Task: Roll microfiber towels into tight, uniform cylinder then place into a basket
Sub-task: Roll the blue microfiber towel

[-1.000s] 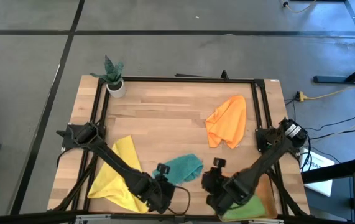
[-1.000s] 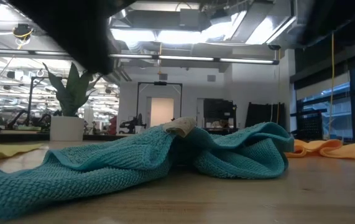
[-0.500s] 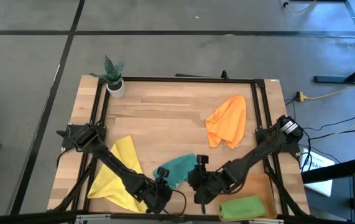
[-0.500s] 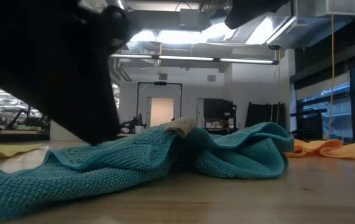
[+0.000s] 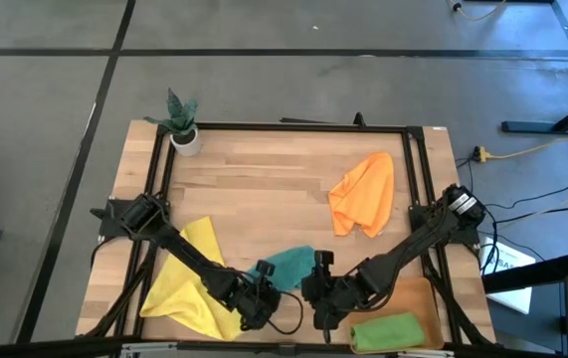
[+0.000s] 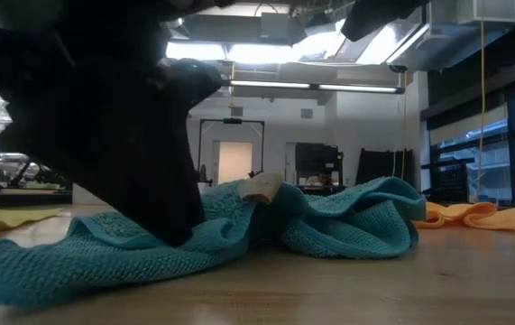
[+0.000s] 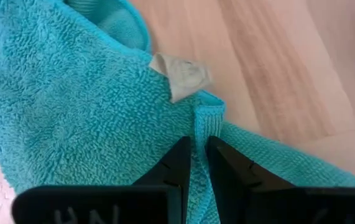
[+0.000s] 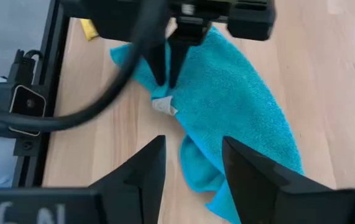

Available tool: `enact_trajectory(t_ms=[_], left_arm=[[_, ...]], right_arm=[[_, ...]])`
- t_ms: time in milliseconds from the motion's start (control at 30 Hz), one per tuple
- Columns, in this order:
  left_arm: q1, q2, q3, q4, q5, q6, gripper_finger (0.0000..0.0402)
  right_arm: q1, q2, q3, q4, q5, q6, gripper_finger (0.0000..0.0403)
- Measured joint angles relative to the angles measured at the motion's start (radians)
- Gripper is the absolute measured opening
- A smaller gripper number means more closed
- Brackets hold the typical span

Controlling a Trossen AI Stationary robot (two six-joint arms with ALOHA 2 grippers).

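Operator: State current positions.

Technician: The teal towel (image 5: 288,267) lies crumpled on the bench (image 5: 264,189) near its front edge. The left gripper (image 7: 198,163) is clenched on a hem fold of it, beside the white label (image 7: 178,73). The right gripper (image 8: 191,163) hovers released above the same towel. A green roll (image 5: 388,330) already lies at the basket (image 5: 433,296).

Operator: Procedure for this step?

Technician: Flatten first. Keep the pinched hem low, take the opposite edge with the right gripper, then draw both apart evenly so no creases enter the roll.

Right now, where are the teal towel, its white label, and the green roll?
teal towel (image 8: 239,106), right wrist view, its middle.
white label (image 7: 178,74), left wrist view, its centre.
green roll (image 5: 388,331), high view, its middle.
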Motion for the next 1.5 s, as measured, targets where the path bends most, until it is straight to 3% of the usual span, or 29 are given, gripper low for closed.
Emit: enact_trajectory(t_ms=[233, 367, 600, 900, 1167, 1367, 1500], left_arm=[[0.014, 0.0, 0.0, 0.023, 0.102, 0.0, 0.0047], [0.014, 0.0, 0.0, 0.014, 0.107, 0.04, 0.0044], [0.013, 0.0, 0.003, -0.006, 0.094, 0.06, 0.0005], [0.014, 0.0, 0.115, -0.22, 0.095, 0.09, 0.0001], [0.027, 0.0, 0.291, -0.543, 0.043, 0.108, 0.0], [0.027, 0.0, 0.437, -0.754, -0.021, 0.106, 0.0], [0.031, 0.0, 0.504, -0.879, -0.095, 0.103, 0.0]], right_arm=[[0.0, 0.0, 0.0, -0.013, 0.0, -0.001, 0.0158], [0.0, 0.0, 0.0, -0.015, 0.0, -0.001, 0.0158], [0.0, 0.0, 0.0, -0.018, 0.0, -0.001, 0.0158], [0.0, 0.0, 0.0, -0.024, 0.0, -0.025, 0.0158], [0.0, 0.0, 0.0, -0.062, 0.0, -0.078, 0.0158], [0.0, -0.015, -0.001, -0.185, 0.003, -0.088, 0.0158], [0.0, -0.041, -0.001, -0.233, 0.07, -0.046, 0.0158]])
